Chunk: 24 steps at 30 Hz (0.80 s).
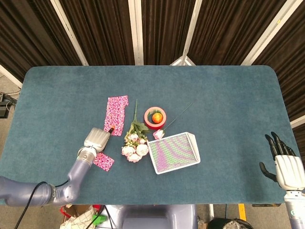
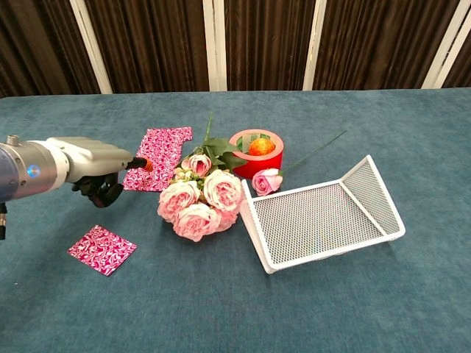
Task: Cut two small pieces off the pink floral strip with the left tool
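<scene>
Left hand (image 2: pixel 92 163) grips an orange-tipped tool (image 2: pixel 140 164), tip at the near end of the pink floral strip (image 2: pixel 156 157) (one cut piece (image 2: pixel 102 249) lies nearer); right hand (image 1: pixel 286 168) open, fingers apart, at the table edge (image 1: pixel 267 188)

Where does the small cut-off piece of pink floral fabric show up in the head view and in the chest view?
Head view: the small cut piece lies lower left of centre, just below the left robot hand.
Chest view: it lies at lower left, in front of that robot hand.
Shared landmark: the rose bouquet, to its right in both.
</scene>
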{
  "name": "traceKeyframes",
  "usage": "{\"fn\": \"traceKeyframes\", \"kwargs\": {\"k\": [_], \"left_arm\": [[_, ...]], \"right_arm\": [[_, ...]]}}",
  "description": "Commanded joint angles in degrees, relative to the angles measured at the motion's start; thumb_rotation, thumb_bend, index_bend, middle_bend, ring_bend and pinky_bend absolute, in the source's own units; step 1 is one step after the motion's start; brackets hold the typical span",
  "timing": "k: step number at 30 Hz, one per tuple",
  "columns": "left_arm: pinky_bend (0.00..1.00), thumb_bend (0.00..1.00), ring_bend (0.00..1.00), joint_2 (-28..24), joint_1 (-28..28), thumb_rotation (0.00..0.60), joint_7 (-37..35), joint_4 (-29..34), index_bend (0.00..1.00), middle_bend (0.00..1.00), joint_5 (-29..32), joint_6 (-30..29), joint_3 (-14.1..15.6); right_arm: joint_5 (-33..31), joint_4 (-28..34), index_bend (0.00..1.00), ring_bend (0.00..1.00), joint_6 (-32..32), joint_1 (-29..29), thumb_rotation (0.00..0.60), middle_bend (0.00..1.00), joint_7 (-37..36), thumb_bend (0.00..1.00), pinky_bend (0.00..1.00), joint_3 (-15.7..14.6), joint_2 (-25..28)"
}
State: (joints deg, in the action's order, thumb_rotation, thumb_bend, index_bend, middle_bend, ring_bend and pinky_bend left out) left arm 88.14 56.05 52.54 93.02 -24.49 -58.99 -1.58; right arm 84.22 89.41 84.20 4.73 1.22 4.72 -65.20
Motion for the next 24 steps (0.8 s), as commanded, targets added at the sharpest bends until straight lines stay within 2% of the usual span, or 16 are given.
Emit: {"fn": "traceKeyframes", "kwargs": {"k": [1, 24], "left_arm": [[0.66, 0.94, 0.71, 1.00, 0.56, 0.600, 0.95, -0.91, 0.00, 0.79, 0.85, -0.24, 0.06], [0.66, 0.94, 0.71, 2.05, 2.10, 0.600, 4.47, -1.73, 0.00, 0.79, 8.30, -0.79, 0.91]], "right_arm": [[0.03, -0.06, 0.00, 0.16, 0.14, -0.06, 0.600, 0.05, -0.24, 0.37, 0.26, 0.02, 0.05], [0.39, -0.21, 0.00, 0.16, 0.44, -0.18, 0.600, 0.05, -0.93, 0.37, 0.26, -0.06, 0.20]]}}
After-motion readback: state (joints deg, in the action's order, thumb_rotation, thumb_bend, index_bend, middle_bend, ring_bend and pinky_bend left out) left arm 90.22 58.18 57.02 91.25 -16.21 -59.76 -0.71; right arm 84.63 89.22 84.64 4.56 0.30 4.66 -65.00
